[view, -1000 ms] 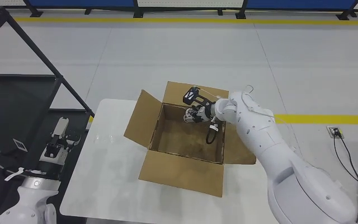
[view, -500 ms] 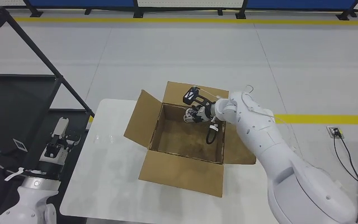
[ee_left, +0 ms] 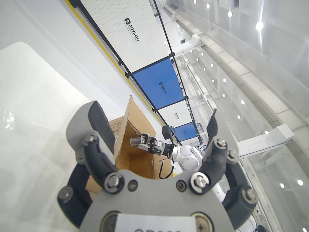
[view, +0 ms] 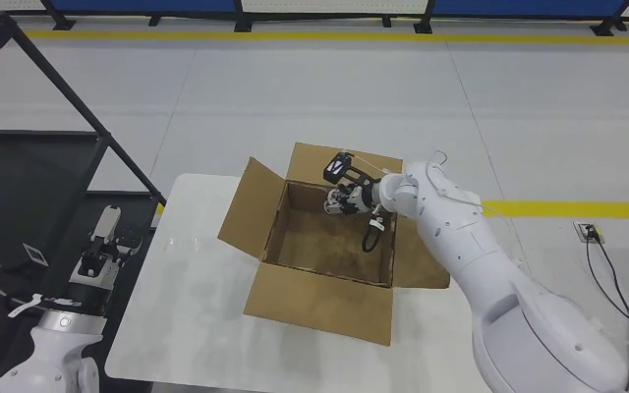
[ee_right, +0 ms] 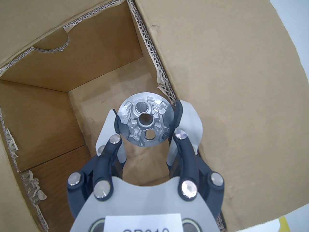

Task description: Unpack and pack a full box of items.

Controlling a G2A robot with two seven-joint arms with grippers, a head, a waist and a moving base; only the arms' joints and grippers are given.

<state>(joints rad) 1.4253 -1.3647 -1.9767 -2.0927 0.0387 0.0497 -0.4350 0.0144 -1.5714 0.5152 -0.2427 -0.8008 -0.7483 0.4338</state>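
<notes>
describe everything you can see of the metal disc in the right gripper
The metal disc is round, flat, dull grey cast-looking metal: raised blocks ring a splined hub with a bore, and a smaller hole sits beside it. The right gripper clamps its rim from both sides, face toward the wrist camera, over the open cardboard box near an inner corner; nothing else touches it.

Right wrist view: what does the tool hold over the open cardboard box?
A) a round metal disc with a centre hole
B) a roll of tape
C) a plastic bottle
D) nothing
A: the right tool is clamped by its two fingers on the rim of a metal disc, above the inside of the cardboard box.
</notes>
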